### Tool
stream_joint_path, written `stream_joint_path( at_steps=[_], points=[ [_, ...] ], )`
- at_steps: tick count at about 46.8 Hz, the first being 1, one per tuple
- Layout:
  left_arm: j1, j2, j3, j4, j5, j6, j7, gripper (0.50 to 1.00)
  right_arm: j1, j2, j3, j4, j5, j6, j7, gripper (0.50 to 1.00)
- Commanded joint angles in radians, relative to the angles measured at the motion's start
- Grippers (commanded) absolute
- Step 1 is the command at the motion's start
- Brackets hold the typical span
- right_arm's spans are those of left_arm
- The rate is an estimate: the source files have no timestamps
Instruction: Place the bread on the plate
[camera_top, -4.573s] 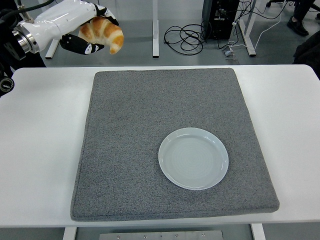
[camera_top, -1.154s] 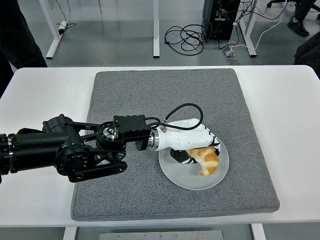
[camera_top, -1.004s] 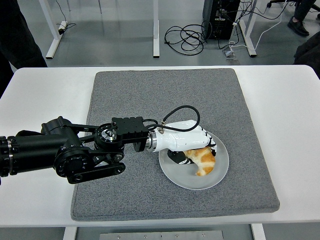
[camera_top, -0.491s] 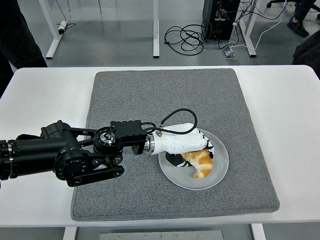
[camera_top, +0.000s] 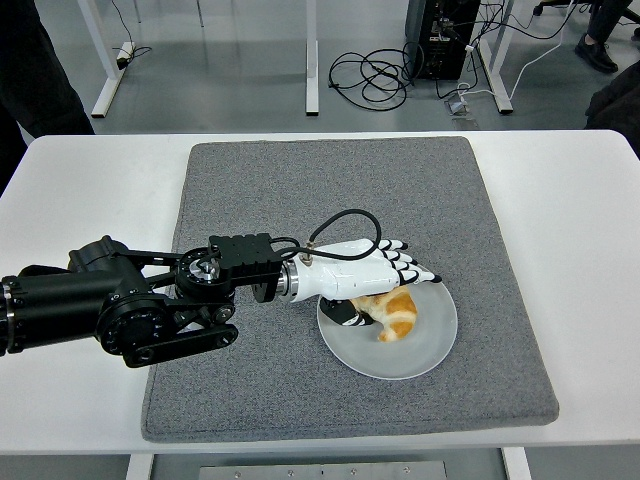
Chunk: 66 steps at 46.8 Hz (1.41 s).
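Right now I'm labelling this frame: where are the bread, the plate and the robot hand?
bread (camera_top: 394, 312), head view, middle of its crust.
plate (camera_top: 420, 355), head view, bare front part.
left robot hand (camera_top: 370, 271), head view, back of the hand.

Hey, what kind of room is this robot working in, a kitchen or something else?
Not a kitchen; most likely a robotics lab or workshop. Loose black cables sprawl on the grey floor beside a computer tower, and the white table carries only a grey mat with a plate and croissant, like a test setup.
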Motion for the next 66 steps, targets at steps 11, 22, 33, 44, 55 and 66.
stream_joint_path(
  at_steps=[11, 22, 33, 44, 55, 66],
  points=[
    [-0.011, 0.028, -0.001, -0.018, 0.003, 0.000, -0.001, 0.977, 0.000, 0.000, 0.000, 0.000, 0.000, 0.000, 0.000, 1.000],
    [-0.044, 0.065, -0.002, -0.086, -0.005, -0.008, -0.001, 0.977, 0.000, 0.000, 0.000, 0.000, 0.000, 0.000, -0.001, 1.000],
    [-0.115, 0.129, -0.007, -0.157, -0.085, -0.048, -0.001, 0.977, 0.000, 0.000, 0.000, 0.000, 0.000, 0.002, 0.000, 1.000],
    [-0.239, 0.143, -0.016, -0.159, -0.151, -0.052, -0.008, 0.977, 0.000, 0.000, 0.000, 0.000, 0.000, 0.000, 0.000, 1.000],
    [-0.353, 0.163, -0.047, -0.156, -0.232, -0.052, -0.016, 0.977, 0.000, 0.000, 0.000, -0.001, 0.000, 0.000, 0.000, 1.000],
    [-0.371, 0.170, -0.054, -0.153, -0.235, -0.051, -0.020, 0.977, 0.000, 0.000, 0.000, 0.000, 0.000, 0.000, 0.000, 1.000]
  ],
)
